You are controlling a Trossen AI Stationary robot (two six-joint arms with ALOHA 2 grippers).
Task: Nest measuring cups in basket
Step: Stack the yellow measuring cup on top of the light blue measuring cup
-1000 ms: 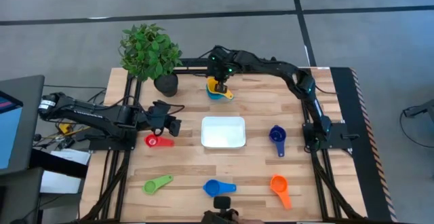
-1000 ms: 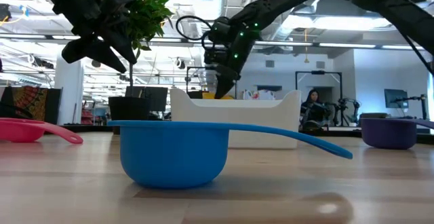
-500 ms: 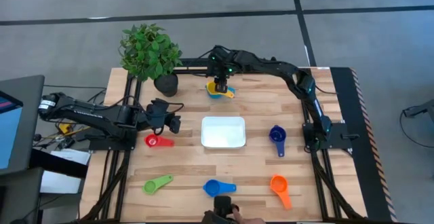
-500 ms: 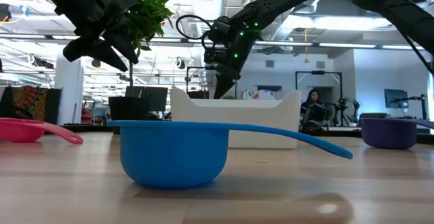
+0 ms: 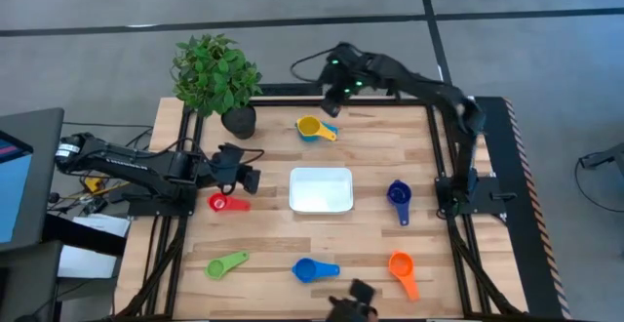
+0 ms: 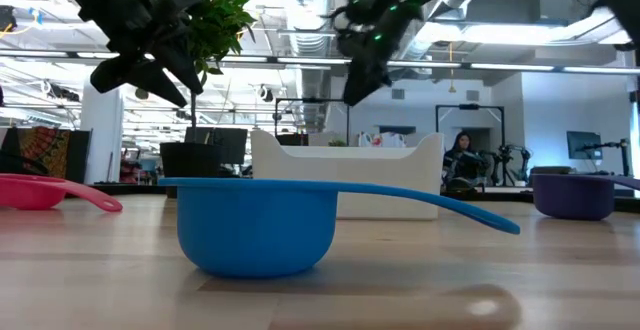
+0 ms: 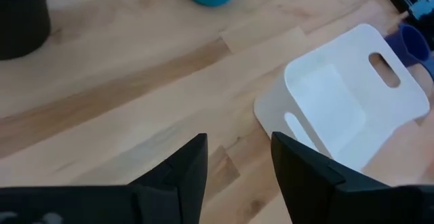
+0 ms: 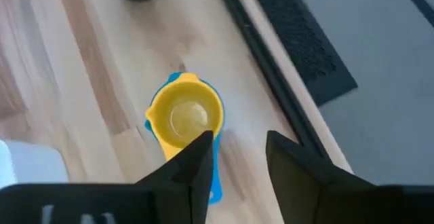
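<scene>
Leftmost, the left gripper [image 5: 246, 177] is held well above the wooden table [image 5: 370, 156], its dark fingers [image 7: 183, 170] spread with nothing between them, above the small red plastic measuring cup [image 5: 222, 202]. Toward the near edge, the green plastic scoop [image 5: 226, 263] and the blue plastic scoop [image 5: 314, 269] are left loose. At the centre, the shallow white rectangular basket [image 5: 321, 189] sits empty.

Beyond it, near the far edge, the yellow plastic cup [image 5: 310, 126] is seated inside the light blue plastic cup [image 8: 211, 176], so one pair is already nested, but on the table and not in the basket. The right gripper [image 5: 334, 96] is raised above and just right of that pair, its fingers [image 8: 193, 166] parted and empty. Further right, the navy plastic cup [image 5: 398, 196] and the orange plastic cup [image 5: 401, 265] lie apart.

For the step in hand, judged to be moving the stacked pair, the outer light blue bowl or both handles together should be pinched, so that the yellow cup is not lifted out alone. The stack should be kept level and lowered fully to the basket floor before release.
</scene>
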